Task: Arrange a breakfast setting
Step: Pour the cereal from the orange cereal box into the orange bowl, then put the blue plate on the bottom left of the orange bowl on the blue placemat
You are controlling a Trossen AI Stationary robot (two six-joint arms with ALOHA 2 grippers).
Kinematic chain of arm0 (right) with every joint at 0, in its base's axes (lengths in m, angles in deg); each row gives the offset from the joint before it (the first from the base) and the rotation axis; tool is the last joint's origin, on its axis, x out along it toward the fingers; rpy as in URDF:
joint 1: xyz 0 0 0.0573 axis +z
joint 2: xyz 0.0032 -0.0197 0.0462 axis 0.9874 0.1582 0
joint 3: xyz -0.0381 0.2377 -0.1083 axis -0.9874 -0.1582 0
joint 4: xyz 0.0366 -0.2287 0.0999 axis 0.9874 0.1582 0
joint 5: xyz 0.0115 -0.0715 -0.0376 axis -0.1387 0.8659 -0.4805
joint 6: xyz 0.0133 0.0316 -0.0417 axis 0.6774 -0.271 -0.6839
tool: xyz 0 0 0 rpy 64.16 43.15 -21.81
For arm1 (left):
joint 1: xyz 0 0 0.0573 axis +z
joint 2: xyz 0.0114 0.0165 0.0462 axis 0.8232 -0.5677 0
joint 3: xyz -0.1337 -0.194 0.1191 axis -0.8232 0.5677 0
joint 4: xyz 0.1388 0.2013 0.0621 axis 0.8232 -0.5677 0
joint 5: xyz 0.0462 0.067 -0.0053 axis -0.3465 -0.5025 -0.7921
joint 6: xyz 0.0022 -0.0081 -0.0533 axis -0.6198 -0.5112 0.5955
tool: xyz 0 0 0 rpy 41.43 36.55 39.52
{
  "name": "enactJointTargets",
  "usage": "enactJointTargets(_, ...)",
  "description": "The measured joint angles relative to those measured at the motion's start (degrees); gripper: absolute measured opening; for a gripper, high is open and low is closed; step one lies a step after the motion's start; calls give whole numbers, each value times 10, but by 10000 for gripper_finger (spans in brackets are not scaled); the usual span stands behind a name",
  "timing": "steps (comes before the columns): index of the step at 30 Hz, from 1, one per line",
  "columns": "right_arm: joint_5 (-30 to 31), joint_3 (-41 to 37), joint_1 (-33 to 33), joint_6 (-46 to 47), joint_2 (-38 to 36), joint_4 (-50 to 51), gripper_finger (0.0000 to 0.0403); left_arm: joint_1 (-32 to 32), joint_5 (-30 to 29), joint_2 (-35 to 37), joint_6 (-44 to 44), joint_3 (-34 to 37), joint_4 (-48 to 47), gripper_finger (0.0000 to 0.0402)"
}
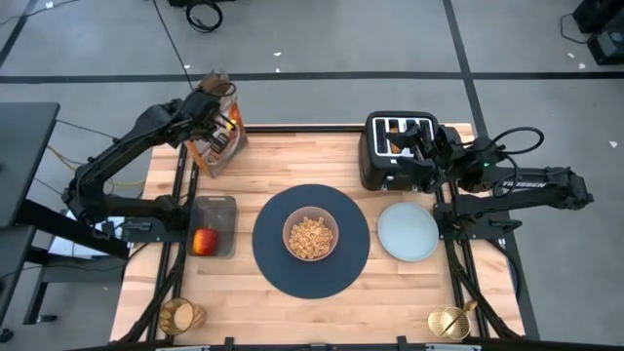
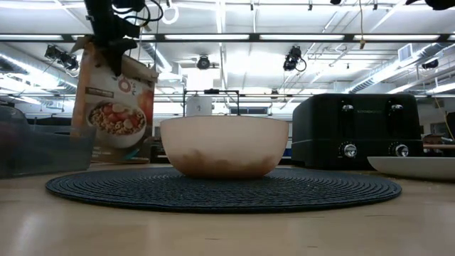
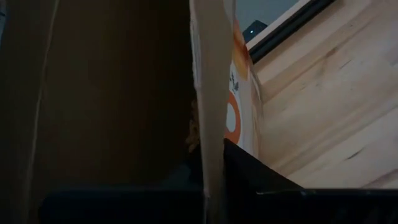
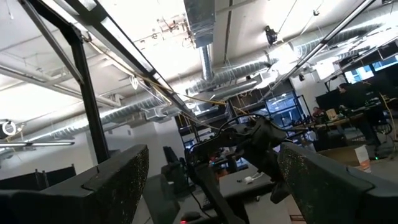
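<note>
Bowl point(image 1: 311, 235) sits on placemat point(image 1: 311, 278), well apart from both end effectors.

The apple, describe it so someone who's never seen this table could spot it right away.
Start at the round navy placemat in the middle of the wooden table, then look towards the left arm's side for a clear rectangular container. The red apple lies inside it, the only red, round fruit there.

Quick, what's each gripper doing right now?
Left gripper: shut on the cereal box top edge, far-left table corner.
Right gripper: open, empty, above the toaster.
</note>
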Motion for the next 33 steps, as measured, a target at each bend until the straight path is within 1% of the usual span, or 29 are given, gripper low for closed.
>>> enactJointTargets(2,0,0,0,0,0,1,359,3,6,0,0,0,0,52)
enactJointTargets(5,0,0,0,0,0,8,359,6,19,0,1,0,1,82)
enactJointTargets(10,0,0,0,-2,2,16,359,7,23,3,1,-8,-5,151)
enactJointTargets(14,18,0,0,-11,2,23,359,3,40,5,2,-54,-22,205)
enactJointTargets(18,31,0,-4,-25,2,38,359,-2,90,6,2,-108,-22,242)
enactJointTargets(20,35,0,-8,-26,2,49,359,-3,110,6,3,-132,-23,252)
enactJointTargets(23,40,0,-13,-34,1,68,359,-8,144,6,21,-170,-22,255)
enactJointTargets(26,58,3,-14,-42,3,123,359,-18,172,5,44,-211,-17,251)
enactJointTargets(29,75,37,-1,-62,22,211,358,-36,186,6,55,-250,-12,246)
enactJointTargets(33,88,103,21,-121,65,306,355,-67,189,7,63,-280,8,240)
